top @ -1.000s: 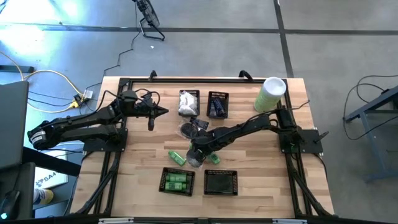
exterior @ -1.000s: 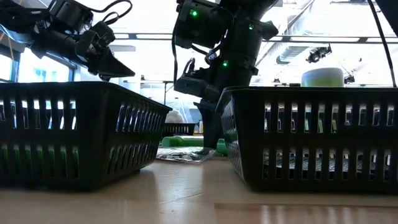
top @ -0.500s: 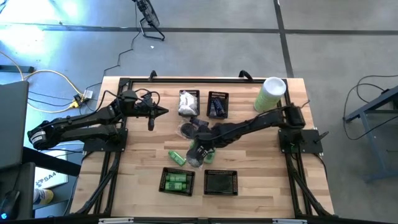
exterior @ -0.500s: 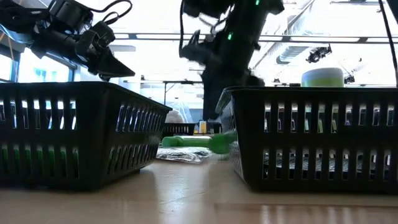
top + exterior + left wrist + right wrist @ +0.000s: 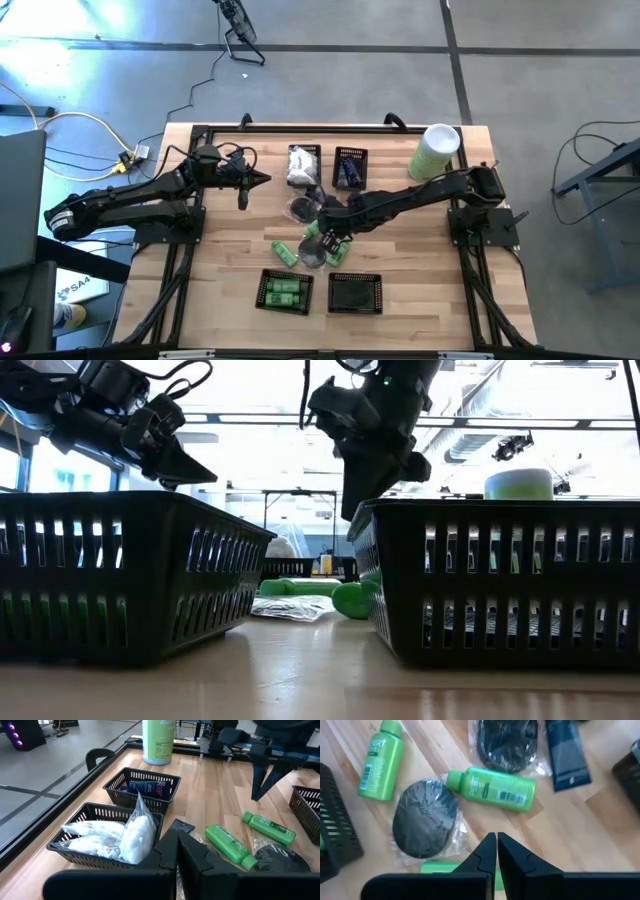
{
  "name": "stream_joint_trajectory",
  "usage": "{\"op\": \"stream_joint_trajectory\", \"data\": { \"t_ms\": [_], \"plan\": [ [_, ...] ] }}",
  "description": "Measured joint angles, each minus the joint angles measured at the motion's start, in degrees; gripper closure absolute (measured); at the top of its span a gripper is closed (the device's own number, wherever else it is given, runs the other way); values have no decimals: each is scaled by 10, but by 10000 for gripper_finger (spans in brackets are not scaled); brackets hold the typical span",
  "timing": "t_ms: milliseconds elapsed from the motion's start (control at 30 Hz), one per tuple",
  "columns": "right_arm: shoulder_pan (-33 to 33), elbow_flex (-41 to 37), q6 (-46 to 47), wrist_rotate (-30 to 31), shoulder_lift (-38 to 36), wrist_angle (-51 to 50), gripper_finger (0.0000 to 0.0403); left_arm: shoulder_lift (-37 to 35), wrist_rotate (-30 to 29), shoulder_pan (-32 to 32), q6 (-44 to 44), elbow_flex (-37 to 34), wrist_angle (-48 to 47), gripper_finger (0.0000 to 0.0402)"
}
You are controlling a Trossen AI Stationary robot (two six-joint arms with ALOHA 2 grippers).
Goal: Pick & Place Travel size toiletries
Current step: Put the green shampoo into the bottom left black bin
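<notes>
Since a second ago your right gripper (image 5: 322, 237) has lifted off the worktop (image 5: 420, 250) and clenched its jaws on nothing; it hangs above the loose toiletries at centre. Beneath it, one green bottle (image 5: 494, 789) lies flat, long axis running 3-to-9, cap toward 9 o'clock in your right wrist view. A second green bottle (image 5: 381, 761) lies at its 9 o'clock, cap toward 12. Between them rests a wrapped dark disc (image 5: 425, 819). Your left gripper (image 5: 262, 180) waits clenched near the worktop's left edge.
</notes>
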Motion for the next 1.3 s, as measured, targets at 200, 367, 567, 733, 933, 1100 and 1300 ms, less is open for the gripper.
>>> {"op": "stream_joint_trajectory", "data": {
  "t_ms": [200,367,567,733,933,1100,1300],
  "plan": [
    [0,0,25,3,2,-16,400,0,0,0,0,0,-5,402],
    [1,0,25,0,2,-17,400,0,0,0,0,0,-4,402],
    [1,0,21,0,2,-17,400,0,0,0,0,0,-4,402],
    [1,0,-33,-20,2,-17,400,0,0,0,0,0,-4,402],
    [2,0,-231,-42,2,-16,400,0,0,0,0,0,-4,402],
    [0,0,-379,-42,2,-17,400,0,0,0,0,0,-4,402],
    [0,0,-494,-44,2,-41,400,0,0,0,0,0,-4,402]
  ]
}}
